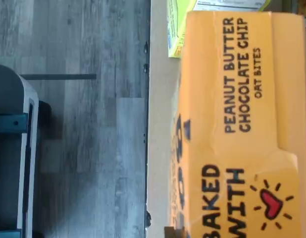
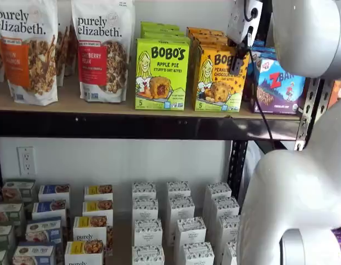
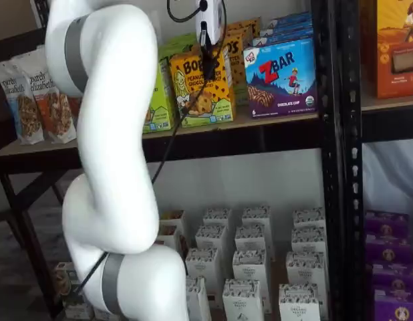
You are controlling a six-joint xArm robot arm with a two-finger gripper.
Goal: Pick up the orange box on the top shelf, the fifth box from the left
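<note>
Approach step: gripper (image 2: pixel 239 52) hangs at the front top of the orange box (image 2: pixel 217 77), which stands on the top shelf (image 2: pixel 104 105) between lime Apple Pie carton (image 2: pixel 161 74) and ZBar box (image 2: pixel 278 85); finger gap can't tell; next, straddle and close.

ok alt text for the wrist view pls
Close-up, turned sideways, of the orange box printed "PEANUT BUTTER CHOCOLATE CHIP OAT BITES" and a red heart, sitting on the top shelf. A lime-green carton peeks in beside it, with grey plank floor beyond the shelf edge.
</note>
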